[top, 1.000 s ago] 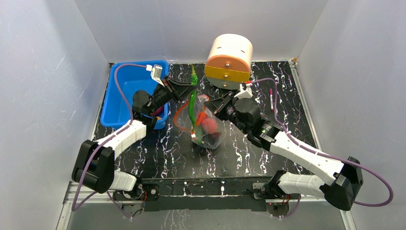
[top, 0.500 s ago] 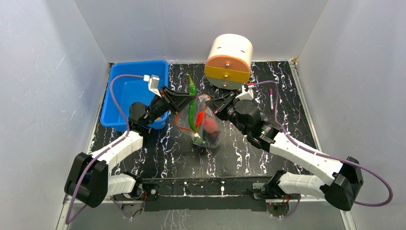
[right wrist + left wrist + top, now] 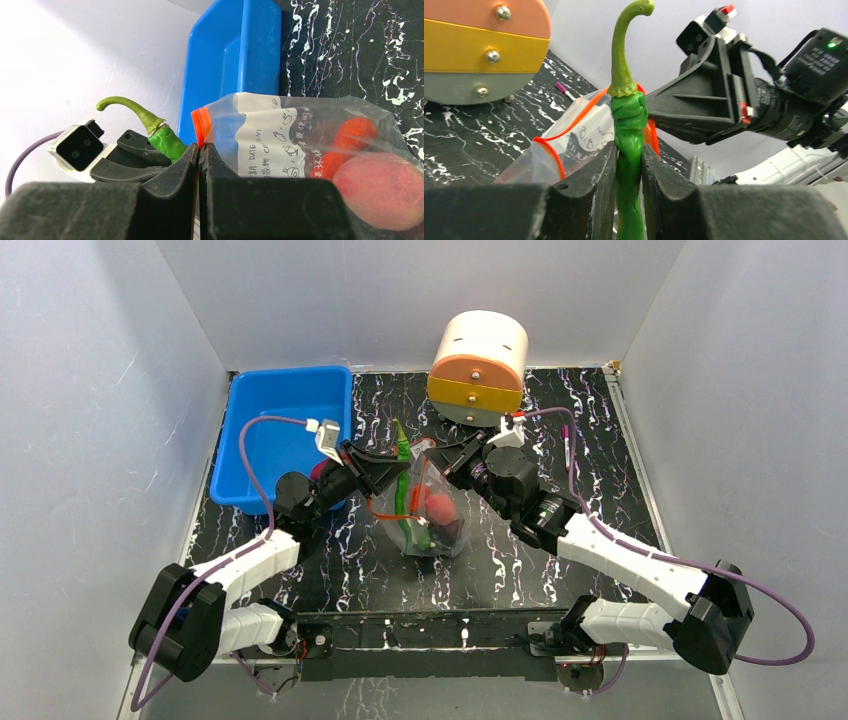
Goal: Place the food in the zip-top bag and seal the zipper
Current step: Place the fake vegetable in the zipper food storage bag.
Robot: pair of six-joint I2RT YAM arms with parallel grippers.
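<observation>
1. The left gripper was clamped on the green pepper, stem up, at the open mouth of the bag.
2. The right gripper was closed on the bag's rim, pinching its orange-red zipper.
3. A pink fruit and a red piece lay inside the bag; it hung above the table, near the blue bin.

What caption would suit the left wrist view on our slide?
Left gripper pinches the pepper at the bag's open mouth.

blue bin bk-left, cream/orange drum, pink pen, marbled tbl
</observation>
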